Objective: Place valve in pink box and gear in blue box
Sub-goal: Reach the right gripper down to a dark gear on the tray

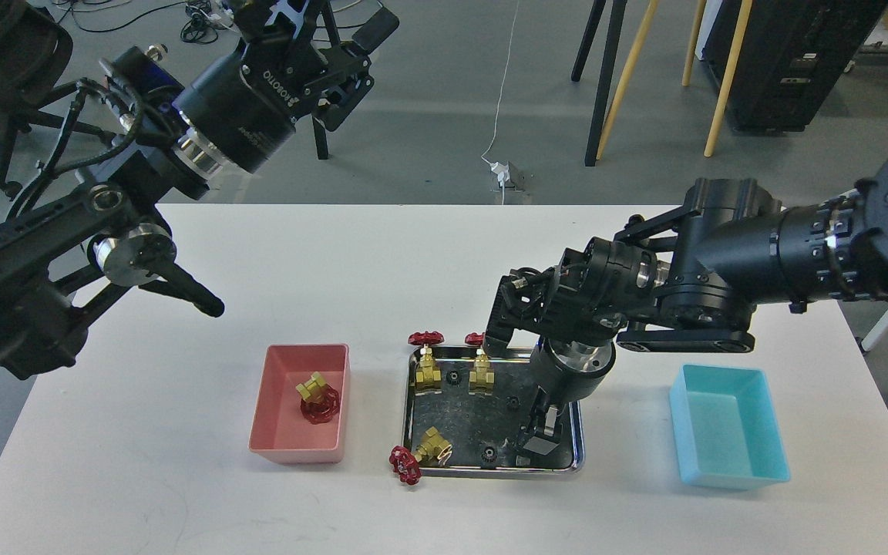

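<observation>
The pink box [297, 453] stands left of the middle with one valve [317, 398] lying in it. The steel tray [482, 471] holds two upright valves [426, 364] [481, 368], and a third valve [422, 453] lies at its front left corner with its handwheel over the rim. Three gears [453, 377] [512, 401] [488, 453] show in the tray. My right gripper [539, 438] points down into the tray's front right part and hides what is under it; its fingers are dark and about half open. The blue box [733, 482] at the right is empty. My left gripper [359, 68] is open and empty, high beyond the table's far left.
My right arm [721, 270] reaches across the table's right half above the tray's back right corner. A black lever of my left arm [186, 287] hangs over the table's left side. Tripod legs [606, 77] and a cable stand on the floor behind the table.
</observation>
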